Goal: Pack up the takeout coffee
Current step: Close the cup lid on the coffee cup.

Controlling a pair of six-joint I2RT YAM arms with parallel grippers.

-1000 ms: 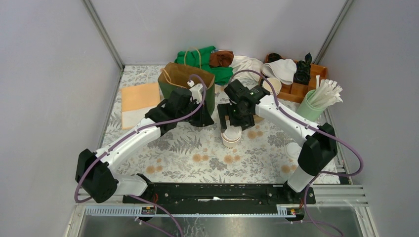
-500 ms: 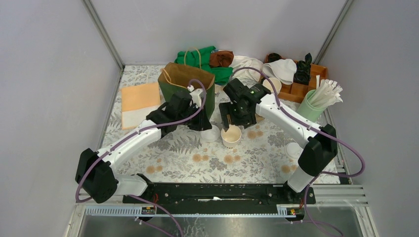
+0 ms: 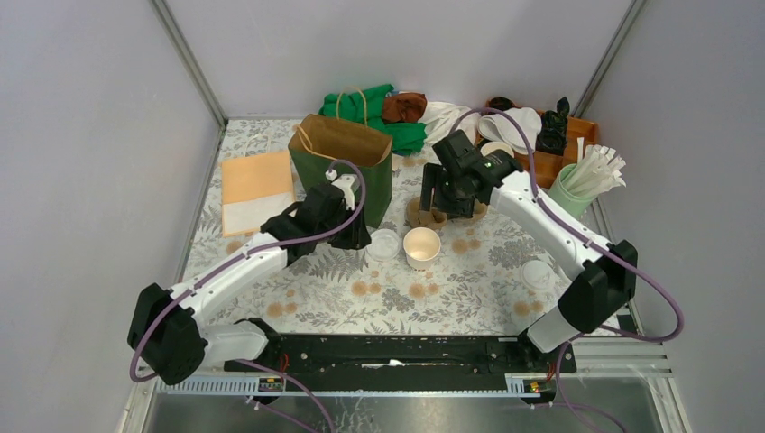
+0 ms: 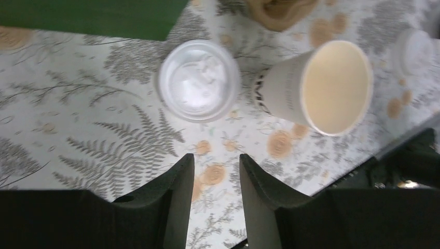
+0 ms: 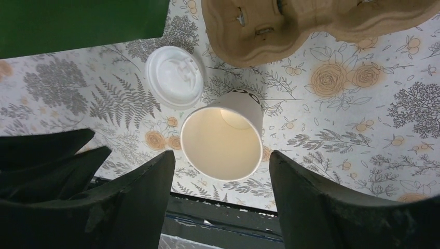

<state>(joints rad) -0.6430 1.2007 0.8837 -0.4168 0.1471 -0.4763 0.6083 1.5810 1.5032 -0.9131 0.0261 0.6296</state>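
The takeout coffee stands in two pieces. Its white paper cup point(image 3: 421, 246) point(image 4: 316, 85) point(image 5: 222, 140) is upright and lidless on the table. Its round white lid point(image 3: 382, 244) point(image 4: 198, 79) point(image 5: 175, 76) lies flat just left of the cup. My left gripper point(image 3: 358, 238) point(image 4: 216, 158) hangs over the table left of the lid, open, with only tablecloth between its fingers. My right gripper point(image 3: 437, 209) point(image 5: 221, 155) is raised behind the cup, over the carrier, open and empty.
A brown pulp cup carrier point(image 3: 420, 216) point(image 5: 311, 23) sits right behind the cup. A green paper bag point(image 3: 341, 161) stands behind the lid. A spare lid point(image 3: 538, 273) lies at the right. A wooden tray point(image 3: 552, 155), a green straw holder point(image 3: 577, 191) and orange napkins point(image 3: 256, 185) line the back and sides.
The lid, first on top of the cup, now lies beside it. My left gripper opened and drew back from it. My right gripper moved up and back from above the cup, its jaws a little narrower.
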